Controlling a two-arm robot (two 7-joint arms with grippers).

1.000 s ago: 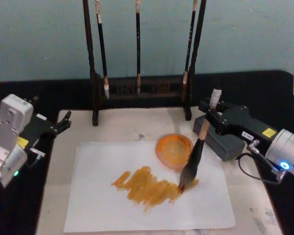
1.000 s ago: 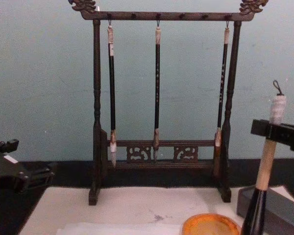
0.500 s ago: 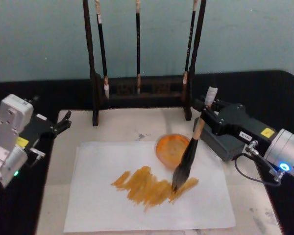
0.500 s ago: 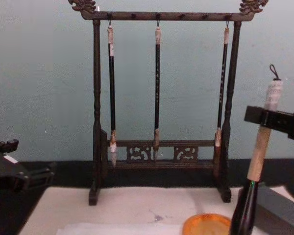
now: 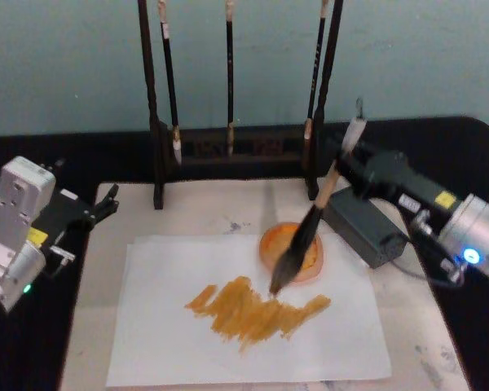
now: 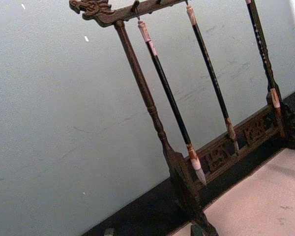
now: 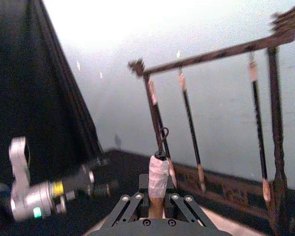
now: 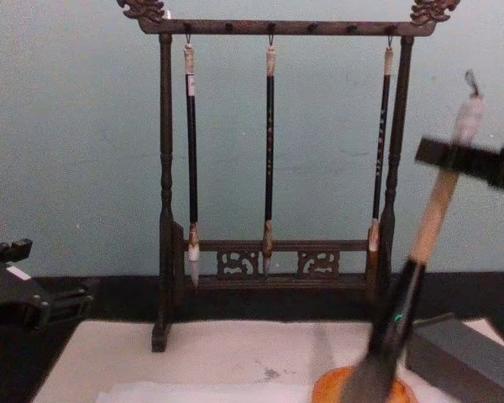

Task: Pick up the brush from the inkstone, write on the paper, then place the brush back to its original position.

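right gripper (image 5: pixel 348 157) pinching brush (image 5: pixel 308 228) at upper handle | likely light, stiff shaft, soft bristles | left gripper (image 5: pixel 104 204) parked left

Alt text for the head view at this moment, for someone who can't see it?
The right gripper holds the brush tilted, its bristle tip at the near rim of an orange dish, just beyond the orange strokes on the paper. The left gripper sits at the far left, and a stand with three thin brushes is behind.
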